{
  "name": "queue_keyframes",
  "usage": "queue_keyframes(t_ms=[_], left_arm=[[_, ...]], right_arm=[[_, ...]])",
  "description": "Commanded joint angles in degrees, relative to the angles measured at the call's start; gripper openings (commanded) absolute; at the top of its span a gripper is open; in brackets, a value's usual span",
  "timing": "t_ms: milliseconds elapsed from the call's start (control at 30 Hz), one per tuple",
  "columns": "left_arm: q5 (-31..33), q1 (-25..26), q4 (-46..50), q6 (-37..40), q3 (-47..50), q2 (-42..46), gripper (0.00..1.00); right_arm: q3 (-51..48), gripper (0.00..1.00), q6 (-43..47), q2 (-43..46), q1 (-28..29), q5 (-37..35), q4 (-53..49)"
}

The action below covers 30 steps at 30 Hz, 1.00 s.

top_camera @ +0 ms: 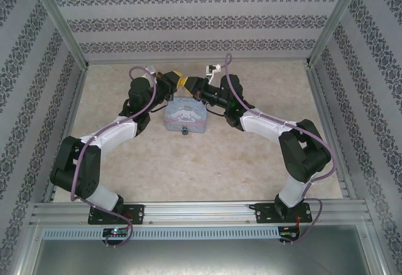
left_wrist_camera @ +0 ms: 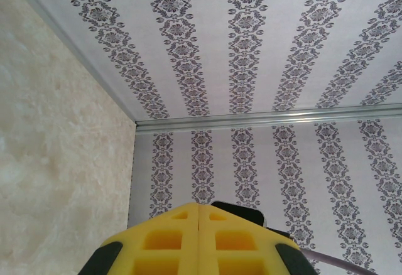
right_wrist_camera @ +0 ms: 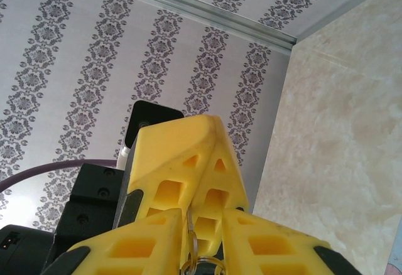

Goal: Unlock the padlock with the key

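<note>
Noted thin dark metal key [right_wrist_camera: 189,228], ring [right_wrist_camera: 202,265] attached, between right pincer [right_wrist_camera: 206,225] fingers; cannot tell whether gripped. Found left pincer [left_wrist_camera: 198,215] clenched against it, probably a regrasp to aim the blade. Logged tiny bluish padlock [top_camera: 184,132] at pale cartoon tin [top_camera: 186,113] near side.

The key [right_wrist_camera: 190,237] is mostly hidden among yellow fingers [right_wrist_camera: 151,243], its ring cut by the bottom edge.

My work table [top_camera: 239,162] has a beige marbled top. A pale blue-pink cartoon tin box [top_camera: 186,115] lies flat on it near the centre. A small dark padlock [top_camera: 184,131] sits against the tin's near edge. An aluminium rail [top_camera: 201,211] borders the table's near side.
</note>
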State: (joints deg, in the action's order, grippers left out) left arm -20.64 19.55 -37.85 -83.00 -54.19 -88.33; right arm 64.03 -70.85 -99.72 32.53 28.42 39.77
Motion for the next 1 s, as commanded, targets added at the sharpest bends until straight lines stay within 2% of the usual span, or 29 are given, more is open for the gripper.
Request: queue_keyframes(t_ms=[0, 233, 467, 967], left_arm=[[0.7, 0.5, -0.8, 0.3, 0.6, 1.6, 0.00], [0.9, 0.5, -0.7, 0.5, 0.6, 1.5, 0.00], [1.0, 0.5, -0.8, 0.5, 0.6, 1.5, 0.00], [1.4, 0.4, -1.0, 0.8, 0.8, 1.8, 0.00]], right_arm=[[0.0, 0.23, -0.5, -0.6, 0.6, 0.8, 4.0], [-1.1, 0.29, -0.7, -0.2, 0.7, 1.1, 4.5], [-1.0, 0.28, -0.7, -0.5, 0.9, 1.3, 4.5], [-3.1, 0.08, -0.6, -0.2, 0.3, 1.0, 4.6]])
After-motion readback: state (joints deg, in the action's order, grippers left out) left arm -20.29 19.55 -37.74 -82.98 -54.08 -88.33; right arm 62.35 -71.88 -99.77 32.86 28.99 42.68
